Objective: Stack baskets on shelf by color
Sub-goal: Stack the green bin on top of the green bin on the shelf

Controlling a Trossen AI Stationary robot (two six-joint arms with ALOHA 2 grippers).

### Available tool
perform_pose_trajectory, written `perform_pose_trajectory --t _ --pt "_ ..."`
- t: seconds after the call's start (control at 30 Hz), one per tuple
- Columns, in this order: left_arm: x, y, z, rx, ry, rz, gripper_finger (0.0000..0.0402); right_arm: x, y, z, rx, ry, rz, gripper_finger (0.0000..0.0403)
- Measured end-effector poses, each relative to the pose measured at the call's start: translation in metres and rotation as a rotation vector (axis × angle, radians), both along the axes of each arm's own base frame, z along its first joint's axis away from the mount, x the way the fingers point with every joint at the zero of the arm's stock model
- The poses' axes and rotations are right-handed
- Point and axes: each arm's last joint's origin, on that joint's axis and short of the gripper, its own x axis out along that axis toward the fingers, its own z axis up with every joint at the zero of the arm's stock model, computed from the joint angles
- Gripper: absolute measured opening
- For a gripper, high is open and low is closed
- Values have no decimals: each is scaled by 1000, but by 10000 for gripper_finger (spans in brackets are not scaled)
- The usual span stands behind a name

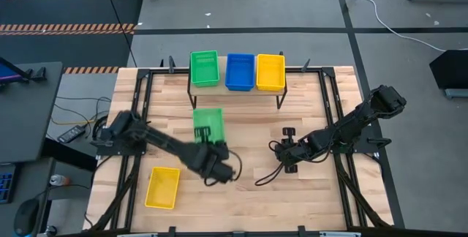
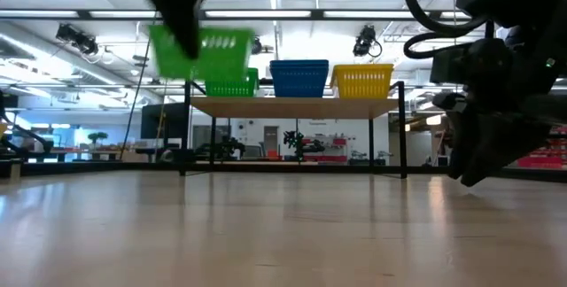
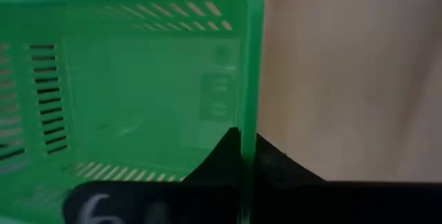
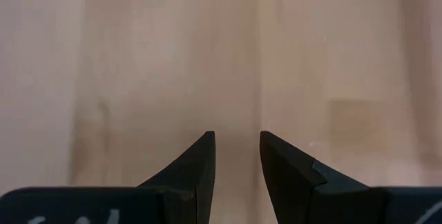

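Up off the table, the left gripper (image 1: 212,140) is pinching the green basket (image 1: 208,123) by its rim, seen in its wrist view. The right gripper (image 1: 288,132) is hovering with fingers slightly apart, holding nothing, low over the table.

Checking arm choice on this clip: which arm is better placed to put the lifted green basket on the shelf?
Left. Its gripper already grips the green basket by its wall, raised off the table, near the shelf. The right gripper hangs empty, holding nothing.

shelf (image 1: 235,92) back-ctr w/ 3 baskets (image 1: 237,72) | 1 basket (image 1: 162,188) front-left on table (image 1: 307,193)
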Motion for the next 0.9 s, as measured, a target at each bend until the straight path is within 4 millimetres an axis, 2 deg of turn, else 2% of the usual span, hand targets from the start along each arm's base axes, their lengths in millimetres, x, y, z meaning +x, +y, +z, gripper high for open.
perform_pose_trajectory --t 0.17,0.3,0.5,0.7,0.9 --pt "11 35 48 94 -27 -5 6 4 -2 3 -120 -57 13 121" --pt "14 68 79 91 -60 -33 6 10 -2 7 -234 -129 46 121" --pt "-7 133 113 -11 -86 30 5 18 -5 12 -323 -165 117 121" --pt "-32 182 139 -27 -102 -29 5 26 -18 15 -358 -182 110 121" --pt "-38 226 140 -72 -90 -64 6 33 -31 18 -355 -223 52 121"
